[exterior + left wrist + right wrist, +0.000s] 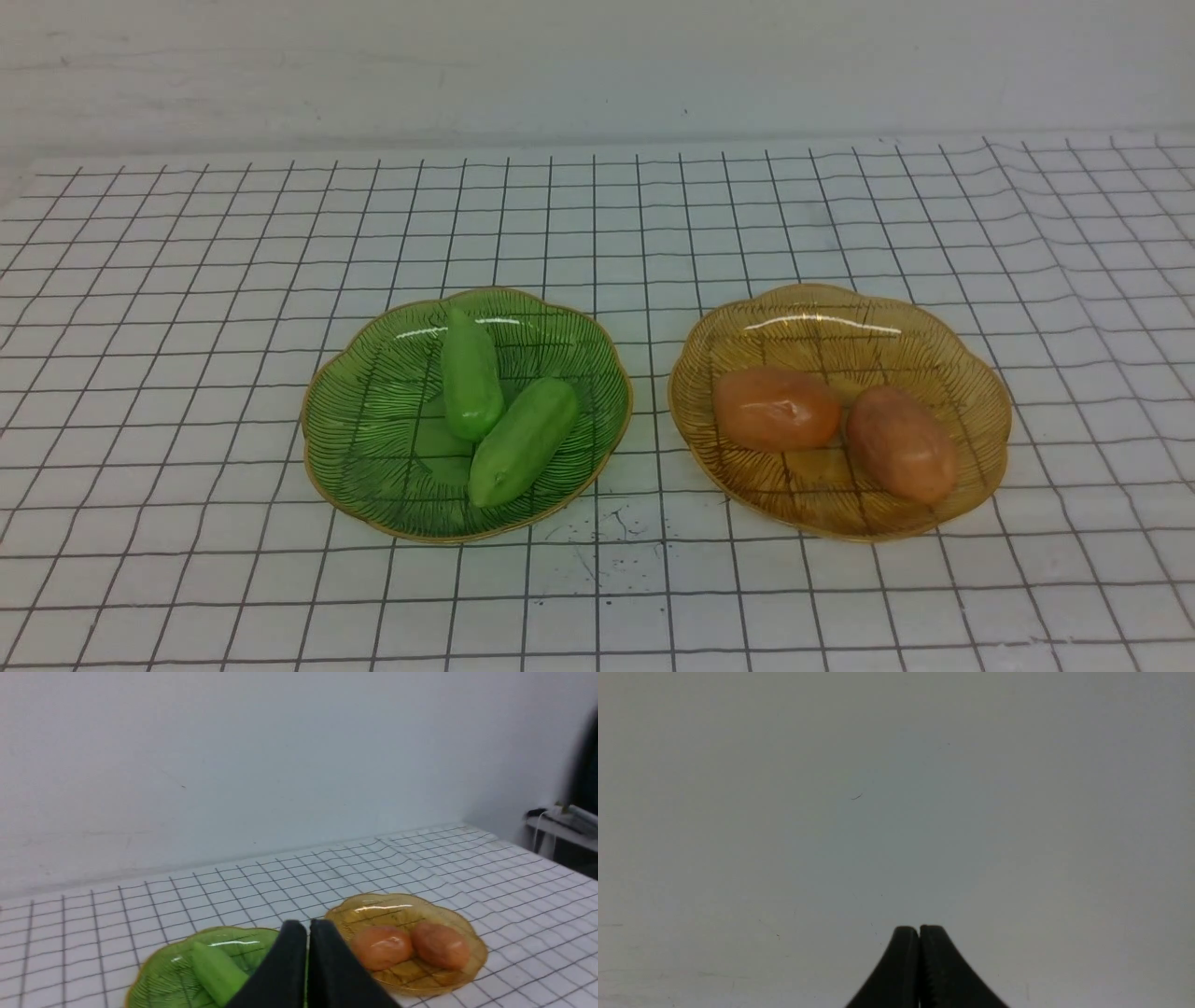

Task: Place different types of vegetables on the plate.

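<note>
Green and see-through, a ribbed plate (364, 420) sits on the left of the gridded bench (187, 280). An amber plate (934, 364) of the same scalloped shape stands just beside it on the right, and their rims are apart. Two light-green cucumbers lie in the green plate. The far cucumber (470, 378) points away from the robot, and the near cucumber (523, 441) lies at a slant with its side against the first's lower end. Two orange-brown potatoes lie in the amber plate, the left potato (775, 408) and the right potato (902, 444). They are close together near its middle, and whether they touch cannot be told. The left hand (308, 924) faces both plates from the robot's side, its dark fingers pressed together with nothing between them. The right hand (919, 927) is likewise closed and empty, facing a bare pale wall (878, 812).
</note>
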Motion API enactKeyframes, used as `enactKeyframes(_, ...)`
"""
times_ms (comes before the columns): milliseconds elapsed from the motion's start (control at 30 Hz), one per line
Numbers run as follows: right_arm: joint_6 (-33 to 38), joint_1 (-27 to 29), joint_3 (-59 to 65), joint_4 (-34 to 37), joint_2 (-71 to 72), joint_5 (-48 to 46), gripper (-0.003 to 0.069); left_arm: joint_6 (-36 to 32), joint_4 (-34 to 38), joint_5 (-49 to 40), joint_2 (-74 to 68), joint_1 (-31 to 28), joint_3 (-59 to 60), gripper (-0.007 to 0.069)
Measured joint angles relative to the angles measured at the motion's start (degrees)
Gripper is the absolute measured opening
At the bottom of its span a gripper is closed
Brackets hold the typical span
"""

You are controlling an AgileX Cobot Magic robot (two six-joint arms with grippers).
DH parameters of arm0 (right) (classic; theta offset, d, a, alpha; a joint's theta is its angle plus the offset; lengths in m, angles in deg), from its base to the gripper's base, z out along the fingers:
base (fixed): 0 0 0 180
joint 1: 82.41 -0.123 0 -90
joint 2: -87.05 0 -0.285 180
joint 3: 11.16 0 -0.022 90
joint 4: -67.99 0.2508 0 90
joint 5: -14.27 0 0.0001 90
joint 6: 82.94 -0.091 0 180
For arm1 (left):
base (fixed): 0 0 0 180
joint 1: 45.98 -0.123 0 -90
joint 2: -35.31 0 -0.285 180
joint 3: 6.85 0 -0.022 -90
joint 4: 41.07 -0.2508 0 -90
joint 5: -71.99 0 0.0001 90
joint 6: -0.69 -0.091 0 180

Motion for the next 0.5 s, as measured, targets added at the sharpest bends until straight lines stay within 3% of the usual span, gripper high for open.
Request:
enactKeyframes(67,0.00,0.00,0.01,0.00,0.00,0.00,-0.0015,0.41,4.19,-4.21,1.89,0.00,0.41,-0.0008)
enactKeyframes(233,0.00,0.04,0.06,0.00,0.00,0.00,-0.0015,0.41,6.19,-6.74,2.15,0.00,1.61,-0.0008)
enactKeyframes(500,0.00,0.04,0.06,0.00,0.00,-0.13,-0.0014,-5.93,-1.24,9.14,2.15,0.00,10.49,-0.0008)
